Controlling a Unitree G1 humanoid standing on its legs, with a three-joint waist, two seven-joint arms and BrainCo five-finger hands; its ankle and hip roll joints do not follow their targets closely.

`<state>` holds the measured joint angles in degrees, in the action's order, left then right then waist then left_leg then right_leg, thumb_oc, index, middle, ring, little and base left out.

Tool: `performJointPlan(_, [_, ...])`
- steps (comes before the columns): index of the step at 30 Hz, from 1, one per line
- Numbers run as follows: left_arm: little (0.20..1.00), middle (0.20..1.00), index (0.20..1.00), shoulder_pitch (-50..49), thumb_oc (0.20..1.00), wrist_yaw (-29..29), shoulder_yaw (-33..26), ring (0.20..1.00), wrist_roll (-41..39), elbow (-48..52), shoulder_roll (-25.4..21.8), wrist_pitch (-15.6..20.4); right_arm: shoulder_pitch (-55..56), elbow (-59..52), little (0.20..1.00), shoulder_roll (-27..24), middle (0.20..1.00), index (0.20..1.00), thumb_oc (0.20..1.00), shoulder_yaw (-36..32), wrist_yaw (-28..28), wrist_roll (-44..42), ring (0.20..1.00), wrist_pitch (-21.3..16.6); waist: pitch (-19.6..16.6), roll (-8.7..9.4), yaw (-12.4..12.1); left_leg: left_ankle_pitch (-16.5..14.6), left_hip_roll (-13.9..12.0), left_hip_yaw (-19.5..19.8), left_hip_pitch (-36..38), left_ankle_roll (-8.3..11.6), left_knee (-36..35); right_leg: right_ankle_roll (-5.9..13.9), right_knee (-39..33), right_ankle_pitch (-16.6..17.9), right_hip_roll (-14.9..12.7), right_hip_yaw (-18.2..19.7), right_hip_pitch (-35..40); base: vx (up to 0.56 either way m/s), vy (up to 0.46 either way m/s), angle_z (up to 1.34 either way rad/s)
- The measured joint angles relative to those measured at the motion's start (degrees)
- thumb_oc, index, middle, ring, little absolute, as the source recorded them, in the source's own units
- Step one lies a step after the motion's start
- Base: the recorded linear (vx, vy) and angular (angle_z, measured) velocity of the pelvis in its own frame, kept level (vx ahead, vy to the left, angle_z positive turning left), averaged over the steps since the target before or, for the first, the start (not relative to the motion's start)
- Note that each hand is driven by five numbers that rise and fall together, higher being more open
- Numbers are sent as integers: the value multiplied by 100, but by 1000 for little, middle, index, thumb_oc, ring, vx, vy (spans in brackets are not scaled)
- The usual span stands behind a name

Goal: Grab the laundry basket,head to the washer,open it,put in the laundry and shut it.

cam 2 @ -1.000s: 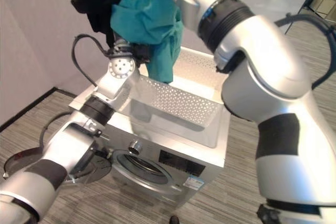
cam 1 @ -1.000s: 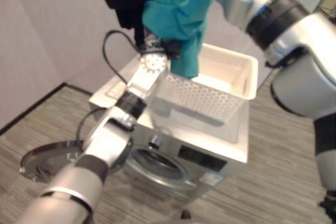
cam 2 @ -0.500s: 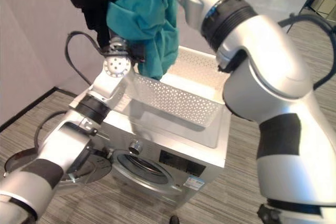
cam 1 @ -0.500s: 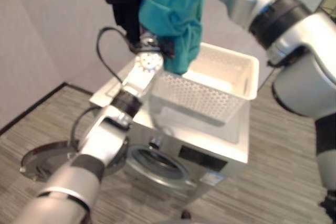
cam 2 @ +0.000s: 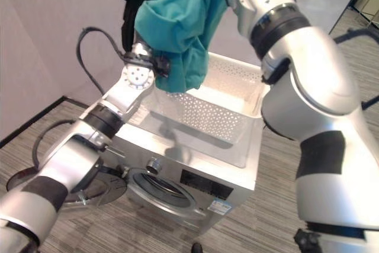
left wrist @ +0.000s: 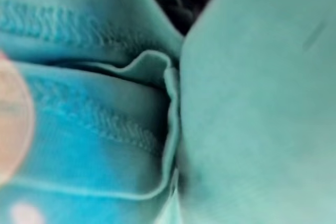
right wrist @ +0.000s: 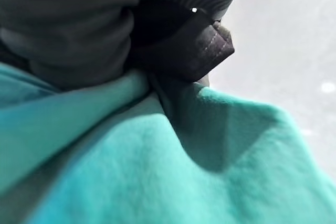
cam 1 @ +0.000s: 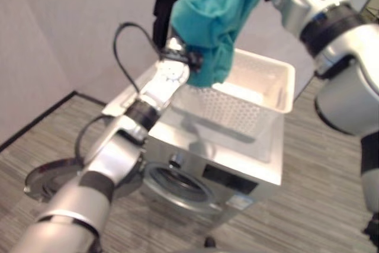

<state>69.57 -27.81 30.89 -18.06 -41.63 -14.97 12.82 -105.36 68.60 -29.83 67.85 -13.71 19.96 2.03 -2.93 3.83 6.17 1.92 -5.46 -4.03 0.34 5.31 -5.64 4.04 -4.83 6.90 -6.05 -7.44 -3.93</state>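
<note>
The basket (cam 2: pixel 222 102) sits on top of the washer (cam 2: pixel 195 164), whose door (cam 1: pixel 56 176) hangs open. The laundry (cam 2: pixel 177 25), teal and dark cloth, is lifted above the basket between both arms. Each robot hand seems buried in the cloth, and both grip it. Left: load the drum, then shut the door.
</note>
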Motion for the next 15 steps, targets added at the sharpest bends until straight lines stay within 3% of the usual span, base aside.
performJointPlan(12, [200, 200, 200, 61, 200, 52, 4, 200, 1, -89, -126, -70, 278, -24, 200, 3, 200, 200, 200, -502, 186, -944, 200, -52, 12, -23, -12, 0, 0, -2, 4, 0, 0, -1, 0, 1, 0, -6, 5, 0, 0, 0])
performJointPlan(14, [200, 200, 200, 103, 200, 52, 4, 200, 0, -162, -125, -70, 278, -23, 313, 4, 313, 313, 313, -600, 203, -1119, 313, -52, 12, -25, -13, 0, 0, -1, 4, 0, 0, -1, 0, 1, 0, -7, 7, 0, 0, 0])
performJointPlan(15, [200, 200, 200, 122, 200, 52, 4, 200, -4, -200, -125, -70, 278, -22, 595, 14, 595, 595, 595, -668, 213, -1145, 595, -52, 13, -26, -14, 1, 0, -1, 4, 0, 0, -1, 0, 1, 0, -7, 7, 0, 0, 0])
